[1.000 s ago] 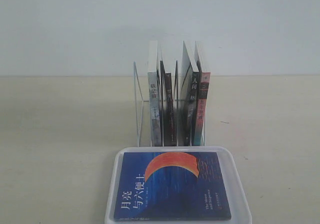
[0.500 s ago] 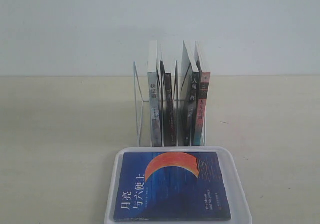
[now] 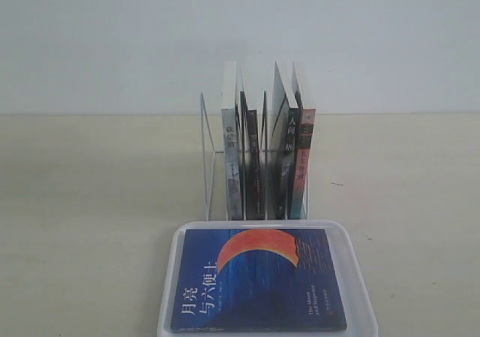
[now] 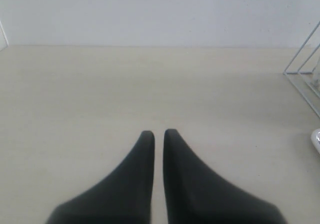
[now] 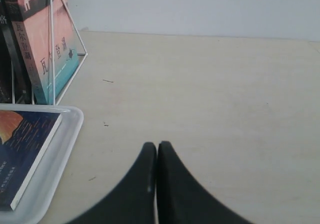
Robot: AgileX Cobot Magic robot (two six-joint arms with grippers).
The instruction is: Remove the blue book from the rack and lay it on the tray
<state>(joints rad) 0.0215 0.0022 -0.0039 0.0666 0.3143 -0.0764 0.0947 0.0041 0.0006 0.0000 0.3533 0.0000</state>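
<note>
On the left, our left gripper (image 4: 159,133) sits low over the bare bench (image 4: 100,84). Its jaws are drawn almost together with only a slit between them, pinching nothing, and we judge it parked clear of the work. Mid-bench, toward the far edge, the rack (image 3: 208,157) holds the other books (image 3: 289,157) upright, spines facing us. In front of it, at the near edge, the blue book (image 3: 259,281) lies flat, cover up, inside the tray (image 3: 169,277), so the task looks done. On the right, our right gripper (image 5: 157,146) has its jaws pressed together, empty, near the tray.
</note>
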